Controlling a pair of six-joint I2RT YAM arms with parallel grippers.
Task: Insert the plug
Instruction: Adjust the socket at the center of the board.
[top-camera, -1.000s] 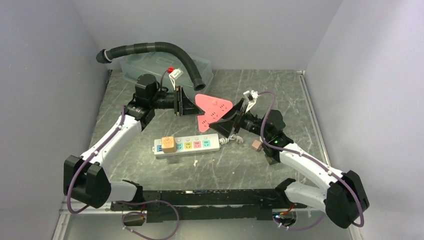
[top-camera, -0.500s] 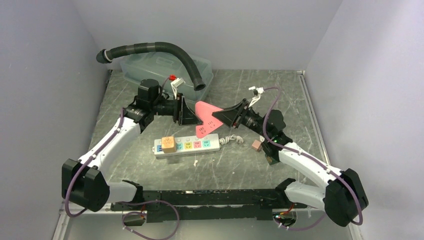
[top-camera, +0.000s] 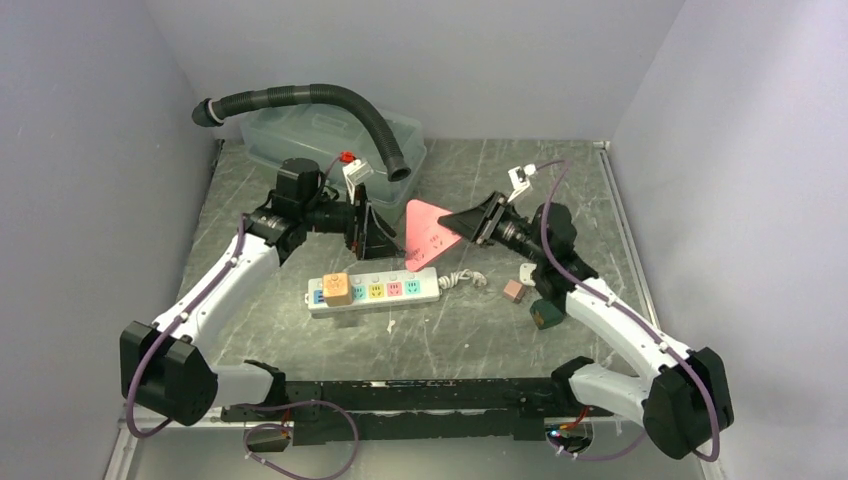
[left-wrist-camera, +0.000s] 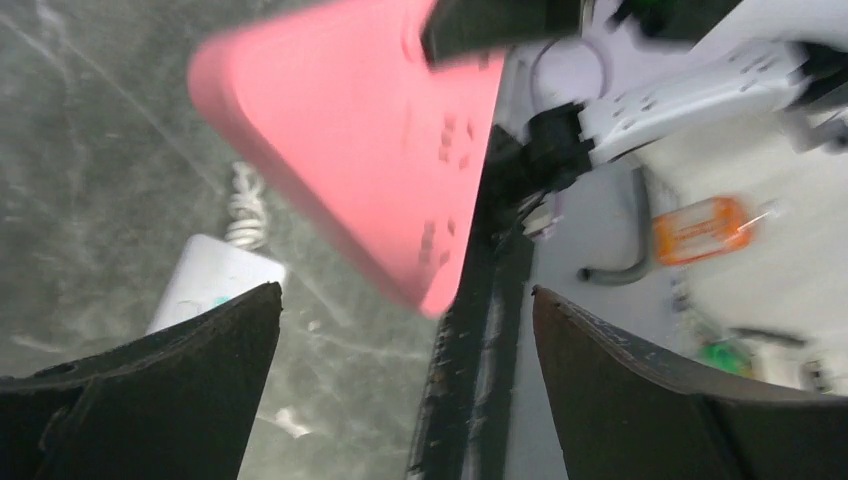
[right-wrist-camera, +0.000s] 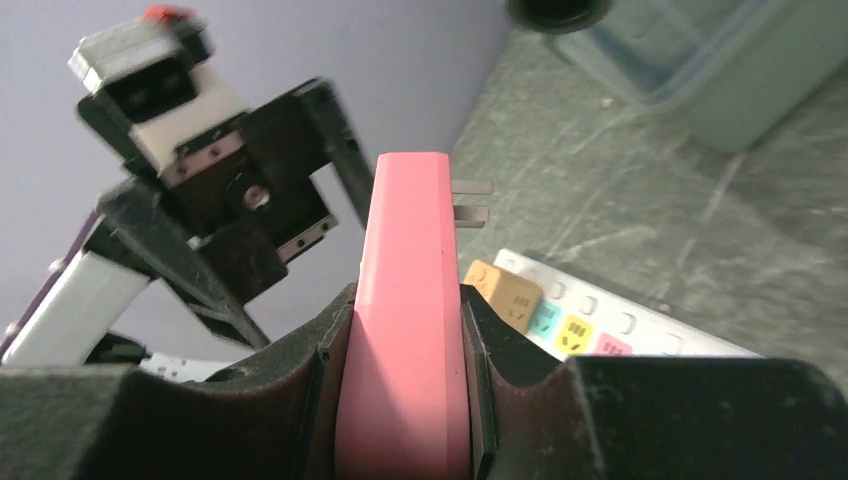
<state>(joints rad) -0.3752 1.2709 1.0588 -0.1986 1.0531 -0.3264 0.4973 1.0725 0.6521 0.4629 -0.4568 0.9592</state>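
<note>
The plug is a flat pink triangular block (top-camera: 426, 232) held in the air above the table's middle. My right gripper (top-camera: 470, 222) is shut on its right-hand part. In the right wrist view both pads press the pink body (right-wrist-camera: 405, 330), edge-on, with its metal prongs (right-wrist-camera: 470, 200) pointing away. My left gripper (top-camera: 372, 230) stands open just left of the plug. In the left wrist view the pink plug (left-wrist-camera: 370, 130) hangs beyond the wide-apart left fingers (left-wrist-camera: 210, 330), clear of them. The white power strip (top-camera: 385, 290) with coloured sockets lies flat below.
An orange cube plug (top-camera: 336, 288) sits in the strip's left end. A small pinkish cube (top-camera: 514, 290) and a dark cube (top-camera: 545, 316) lie at the right. A clear lidded box (top-camera: 300, 135) and a black corrugated hose (top-camera: 330, 96) occupy the back left.
The left gripper opened and let go of the pink plug. The right gripper closed on it, and turned it more upright and shifted it slightly.
</note>
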